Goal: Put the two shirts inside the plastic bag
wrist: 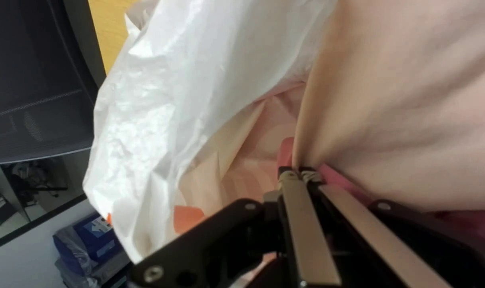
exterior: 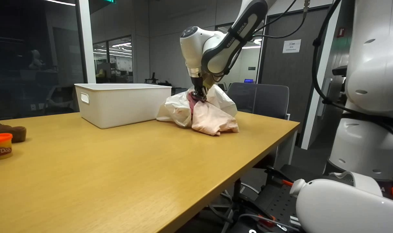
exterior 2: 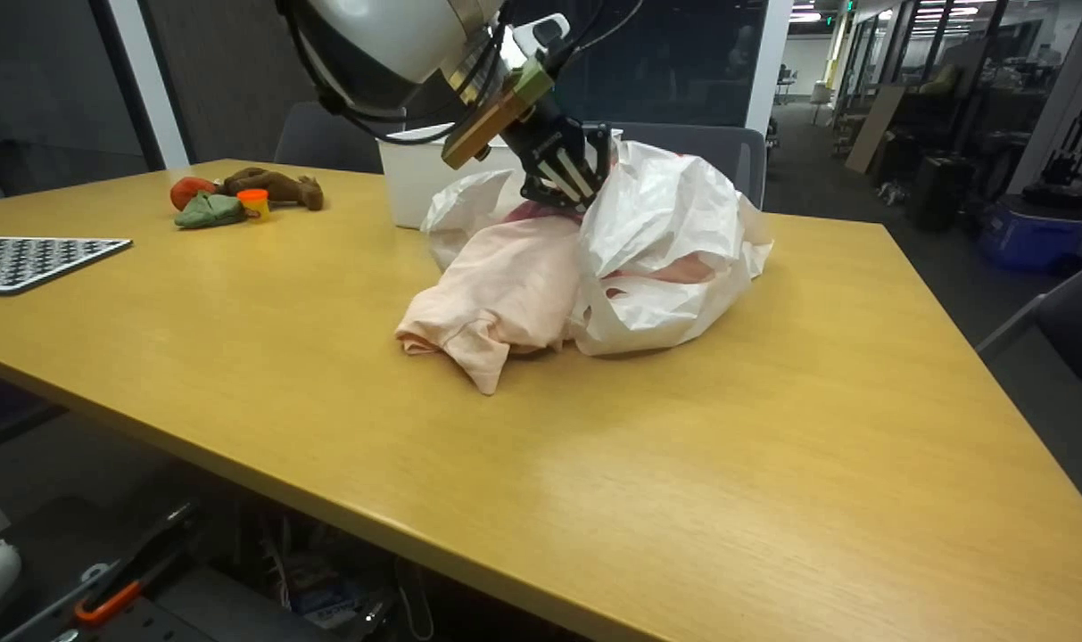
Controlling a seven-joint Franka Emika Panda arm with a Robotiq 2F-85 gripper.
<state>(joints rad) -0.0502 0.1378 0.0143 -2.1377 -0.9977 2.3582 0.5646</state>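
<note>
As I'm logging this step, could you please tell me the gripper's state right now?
Gripper: closed, holding the pale pink shirt by a pinched fold.

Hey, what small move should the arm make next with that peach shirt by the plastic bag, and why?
I'd probably nudge the tool farther into the plastic bag before letting go: it looks closed on a fold of the peach shirt at the bag's mouth, while much of that cloth lies outside on the table.

Perhaps a pink shirt, partly hidden inside the bag.
</note>
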